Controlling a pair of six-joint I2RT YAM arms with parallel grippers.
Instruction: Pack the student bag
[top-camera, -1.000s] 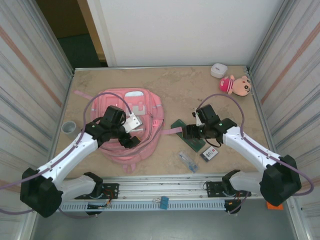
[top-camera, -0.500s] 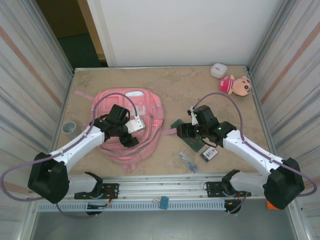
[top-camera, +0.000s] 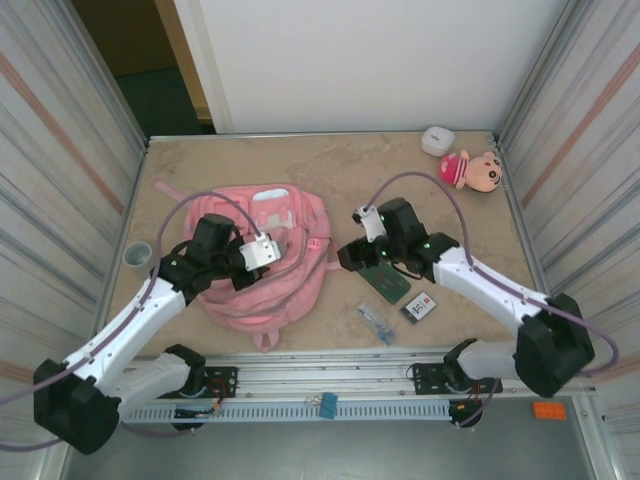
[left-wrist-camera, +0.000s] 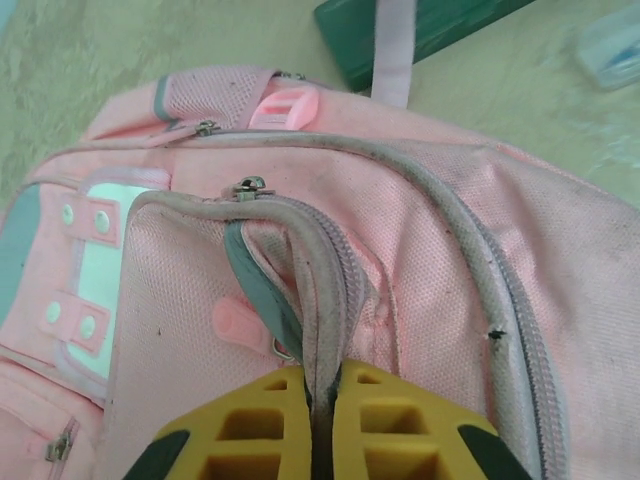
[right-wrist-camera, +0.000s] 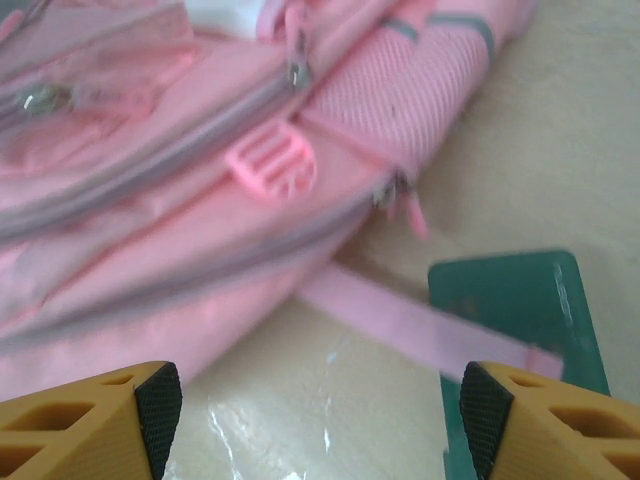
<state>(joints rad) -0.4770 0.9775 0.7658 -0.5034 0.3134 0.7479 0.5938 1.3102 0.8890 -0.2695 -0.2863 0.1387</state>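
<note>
- Large pink fabric backpack (top-camera: 285, 290) flat on beige table (top-camera: 330, 170), left of centre in top view.
- Left gripper (left-wrist-camera: 322, 410) pinching its zip edge; right gripper (right-wrist-camera: 318, 410) spread wide, empty.
- Packing judged barely begun: flat green book (top-camera: 388, 278) still outside.

You've got: plush doll (top-camera: 473, 170) beside white case (top-camera: 437, 140), far right | green book (top-camera: 387, 278) centre | grey ring (top-camera: 137, 254) left edge
</note>
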